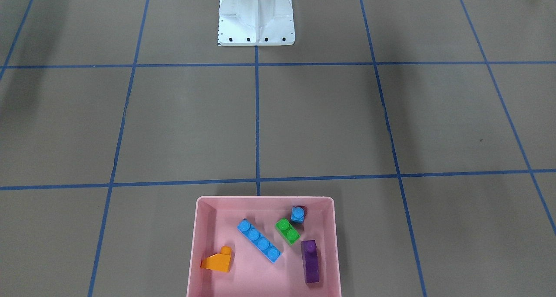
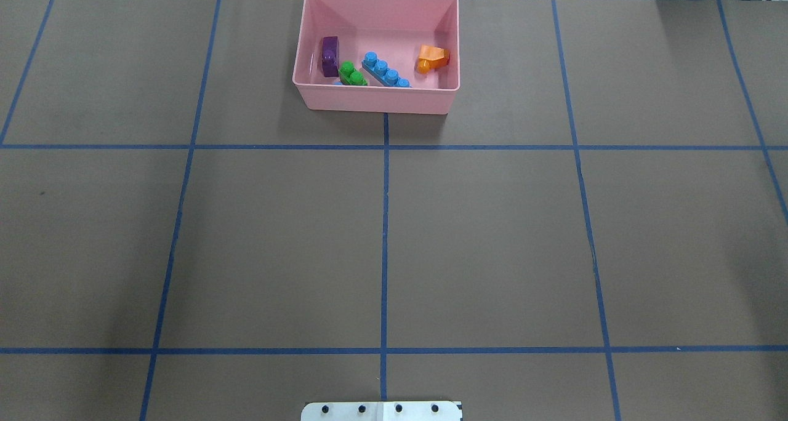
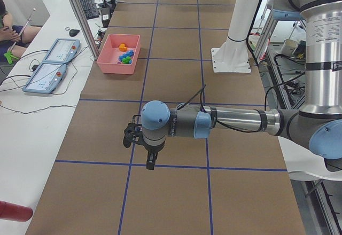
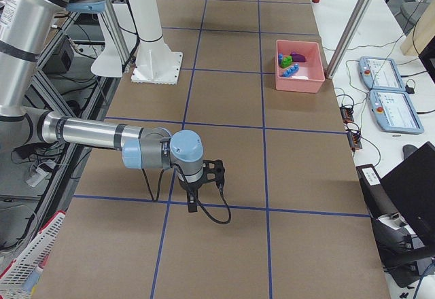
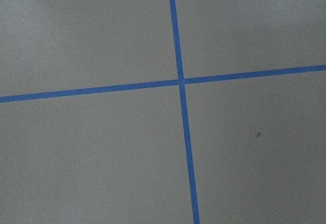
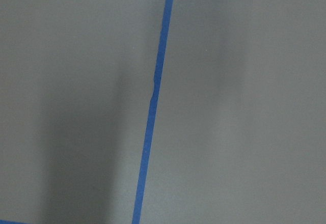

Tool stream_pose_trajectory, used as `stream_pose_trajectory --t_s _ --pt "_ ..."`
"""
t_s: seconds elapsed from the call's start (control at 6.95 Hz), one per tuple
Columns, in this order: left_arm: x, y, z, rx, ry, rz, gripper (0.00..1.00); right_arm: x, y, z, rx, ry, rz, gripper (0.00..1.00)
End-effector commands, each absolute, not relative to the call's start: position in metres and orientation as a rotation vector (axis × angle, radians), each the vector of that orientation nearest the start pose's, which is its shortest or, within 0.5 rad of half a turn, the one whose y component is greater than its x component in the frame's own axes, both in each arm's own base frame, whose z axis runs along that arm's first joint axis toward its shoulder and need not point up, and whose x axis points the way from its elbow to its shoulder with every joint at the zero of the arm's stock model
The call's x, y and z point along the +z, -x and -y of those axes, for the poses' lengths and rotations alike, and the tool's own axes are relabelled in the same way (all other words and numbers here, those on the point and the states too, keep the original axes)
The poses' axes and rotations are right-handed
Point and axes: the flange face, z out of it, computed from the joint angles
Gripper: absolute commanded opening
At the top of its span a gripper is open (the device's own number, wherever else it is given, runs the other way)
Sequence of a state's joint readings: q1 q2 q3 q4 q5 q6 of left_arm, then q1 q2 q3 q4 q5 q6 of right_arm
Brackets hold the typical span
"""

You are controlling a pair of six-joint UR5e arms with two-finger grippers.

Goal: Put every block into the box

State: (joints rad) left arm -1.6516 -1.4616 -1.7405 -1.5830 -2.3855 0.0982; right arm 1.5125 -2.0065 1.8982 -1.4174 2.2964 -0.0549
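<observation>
Both arms hung well above the brown counter, well apart from the pink box. I could not tell whether the left hand or the right hand was open or closed. All five bricks lay in the box: the long blue brick, purple brick, green brick, orange sloped brick against a wall, and tiny blue brick. The likeliest mishap was a needless reach knocking the box.

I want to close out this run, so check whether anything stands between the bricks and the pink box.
Nothing visible does. All five bricks already lie inside the pink box: the orange sloped brick, the long blue brick, the green brick, the tiny blue brick and the purple brick. None shows outside it.
</observation>
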Motion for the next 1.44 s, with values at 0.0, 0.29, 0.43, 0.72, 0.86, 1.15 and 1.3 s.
stream_pose_trajectory --t_s 0.0,0.29,0.43,0.72,0.86,1.15,1.3 --pt "0.6273 0.097 0.4371 0.041 -0.132 -0.801 1.0 0.6604 -0.0488 0.3168 -0.123 -0.041 0.726 1.0" --pt "0.6281 0.097 0.4364 0.041 -0.13 -0.8 1.0 0.6596 -0.0479 0.3167 -0.123 -0.041 0.738 1.0" --pt "0.6275 0.0971 0.4371 0.041 -0.132 -0.8 1.0 0.6603 -0.0478 0.3166 -0.123 -0.039 0.74 1.0" --pt "0.6283 0.097 0.4363 0.04 -0.129 -0.8 1.0 0.6602 -0.0476 0.3164 -0.122 -0.038 0.743 1.0" --pt "0.6274 0.097 0.4364 0.041 -0.132 -0.8 1.0 0.661 -0.0476 0.3163 -0.122 -0.036 0.743 1.0" --pt "0.6275 0.0977 0.4362 0.039 -0.131 -0.8 1.0 0.6617 -0.0476 0.3161 -0.121 -0.035 0.743 1.0" --pt "0.6275 0.0977 0.4362 0.039 -0.131 -0.8 1.0 0.6616 -0.0476 0.3162 -0.122 -0.036 0.743 1.0"
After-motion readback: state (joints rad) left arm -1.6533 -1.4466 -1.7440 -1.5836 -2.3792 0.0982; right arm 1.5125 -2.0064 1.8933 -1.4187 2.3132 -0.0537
